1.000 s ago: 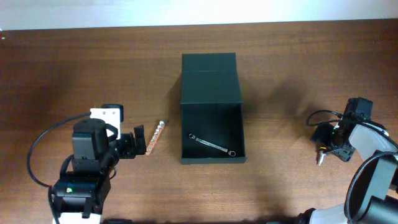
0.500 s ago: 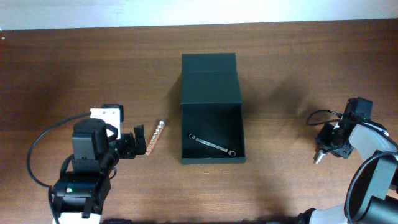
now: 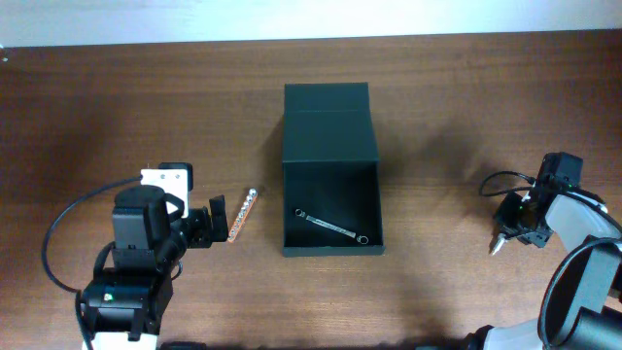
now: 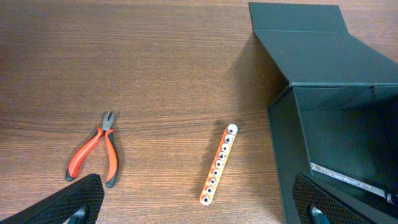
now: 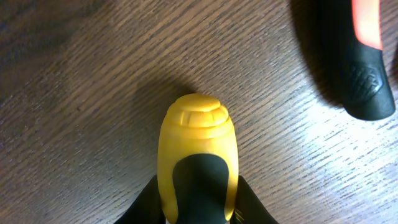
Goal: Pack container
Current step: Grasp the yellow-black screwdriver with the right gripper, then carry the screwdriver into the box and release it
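The dark green container [image 3: 284, 209] stands open at the table's middle with its flap lid [image 3: 328, 126] laid back; a silver wrench [image 3: 332, 227] lies inside. In the left wrist view the container [image 4: 348, 62] fills the right side. My left gripper [image 3: 219, 220] stands open just left of an orange socket strip [image 3: 243, 214], and the strip [image 4: 219, 165] lies ahead of and between its wide-apart fingers [image 4: 81, 199]. My right gripper [image 3: 515, 226] is at the far right, shut on a yellow-and-black screwdriver handle [image 5: 198, 137], whose metal tip [image 3: 497, 245] points down-left.
Red-handled pliers [image 4: 96, 149] lie on the wood left of the socket strip. A black-and-orange tool handle [image 5: 364, 74] lies close to the right of the screwdriver. A white piece is part of the left arm.
The right gripper's fingers have closed in on the screwdriver handle, and the screwdriver has shifted slightly. The left arm and the container have not moved.
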